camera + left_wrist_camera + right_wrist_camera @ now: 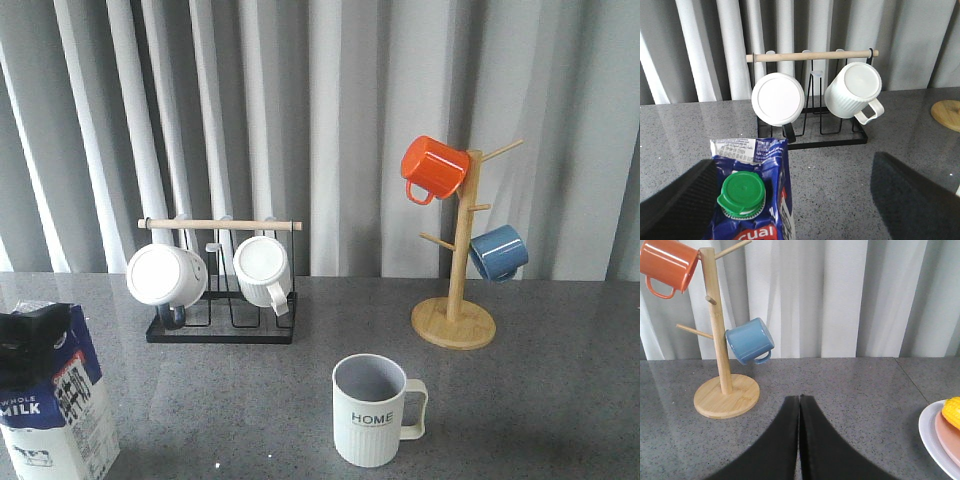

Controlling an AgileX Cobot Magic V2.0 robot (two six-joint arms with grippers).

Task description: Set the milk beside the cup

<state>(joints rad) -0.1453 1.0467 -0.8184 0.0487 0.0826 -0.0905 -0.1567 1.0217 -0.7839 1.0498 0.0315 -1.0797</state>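
From the front I have the milk (55,400) at the near left edge of the table (530,400), well apart from the cup (372,410) near the middle. The left wrist view adds the left gripper (790,200) spread wide — the carton's green cap (741,194) sits between its fingers (675,205), though I cannot tell whether they touch it. Only the right wrist shows the right gripper (799,440) clenched, empty — with a plate (935,440) of corn (951,411) beside it.
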